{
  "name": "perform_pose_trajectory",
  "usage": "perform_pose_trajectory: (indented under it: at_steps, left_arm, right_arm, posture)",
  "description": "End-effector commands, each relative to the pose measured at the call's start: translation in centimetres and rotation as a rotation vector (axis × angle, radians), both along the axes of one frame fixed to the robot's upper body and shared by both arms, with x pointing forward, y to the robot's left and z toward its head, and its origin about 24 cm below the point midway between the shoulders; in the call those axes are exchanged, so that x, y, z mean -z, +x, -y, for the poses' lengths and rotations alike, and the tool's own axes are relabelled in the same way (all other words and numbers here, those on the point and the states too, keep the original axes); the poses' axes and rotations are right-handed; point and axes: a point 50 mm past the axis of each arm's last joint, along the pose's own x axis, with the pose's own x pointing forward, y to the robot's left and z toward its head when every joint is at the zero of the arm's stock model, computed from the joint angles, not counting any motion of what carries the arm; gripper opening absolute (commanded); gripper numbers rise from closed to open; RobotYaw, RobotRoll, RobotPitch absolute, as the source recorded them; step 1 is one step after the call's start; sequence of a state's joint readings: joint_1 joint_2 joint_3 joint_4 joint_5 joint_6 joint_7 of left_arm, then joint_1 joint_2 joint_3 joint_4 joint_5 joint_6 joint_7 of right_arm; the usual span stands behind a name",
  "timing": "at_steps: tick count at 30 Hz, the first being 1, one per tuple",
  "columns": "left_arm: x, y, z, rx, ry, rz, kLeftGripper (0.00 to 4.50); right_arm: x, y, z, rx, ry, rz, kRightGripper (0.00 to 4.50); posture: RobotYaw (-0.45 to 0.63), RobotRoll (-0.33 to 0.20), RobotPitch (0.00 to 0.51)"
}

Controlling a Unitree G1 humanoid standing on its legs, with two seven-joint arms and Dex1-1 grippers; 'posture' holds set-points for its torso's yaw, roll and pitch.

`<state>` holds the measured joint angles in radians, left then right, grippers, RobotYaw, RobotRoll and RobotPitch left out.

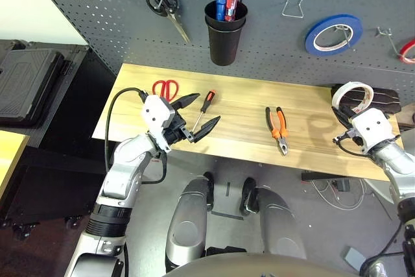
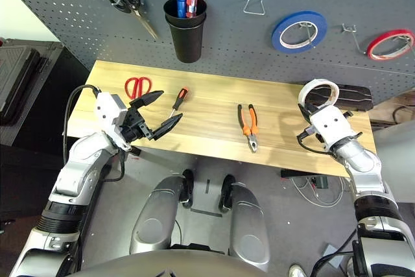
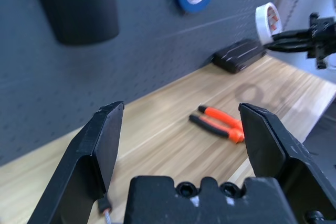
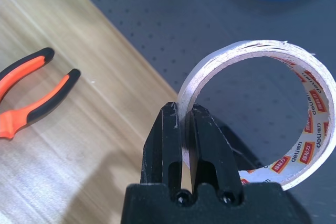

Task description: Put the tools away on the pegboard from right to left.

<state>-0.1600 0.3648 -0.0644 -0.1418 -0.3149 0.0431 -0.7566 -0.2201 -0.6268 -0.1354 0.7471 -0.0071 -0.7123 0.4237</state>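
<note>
Right gripper (image 4: pixel 184 124): jaws were clamped on the wall of the white tape roll (image 4: pixel 262 103), which was held clear of the bench (image 1: pixel 246 111) above its right end, before the pegboard (image 1: pixel 272 37).
Left gripper (image 1: pixel 202 111): jaws were spread wide; nothing was held or touched, above the bench's front-left part.
Red-handled scissors (image 1: pixel 166 88): lay near the bench's back-left corner.
Thin screwdriver (image 1: pixel 203 108): lay just right of the scissors.
Pliers (image 1: pixel 277 128): lay right of centre, toward the front edge.
</note>
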Motion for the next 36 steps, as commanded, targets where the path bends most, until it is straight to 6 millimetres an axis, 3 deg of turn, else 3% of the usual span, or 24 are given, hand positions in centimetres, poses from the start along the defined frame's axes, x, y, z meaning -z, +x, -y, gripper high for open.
perform_pose_trajectory:
  at_steps: [1,13,27,36]
  left_arm:
    - [-0.3,-0.2,0.5,0.032,-0.021,-0.002,4.5]
    - [-1.7,-0.3,1.0,0.09,-0.053,0.028,4.5]
    - [-2.4,-1.0,2.1,0.192,0.0,0.127,4.5]
    - [-2.8,-0.9,2.5,0.214,-0.012,0.164,4.5]
  right_arm:
    - [-0.1,-0.7,0.7,0.031,-0.001,0.038,0.03]
    - [-2.0,-0.9,2.1,0.106,-0.071,0.18,0.03]
    - [-2.9,-0.7,2.3,0.1,-0.109,0.238,0.03]
    - [-4.1,0.6,1.8,0.091,-0.116,0.283,0.03]
  posture:
    - [0.2,0.0,0.199]
    - [0.19,0.0,0.187]
    - [0.17,0.0,0.193]
    - [0.16,0.0,0.189]
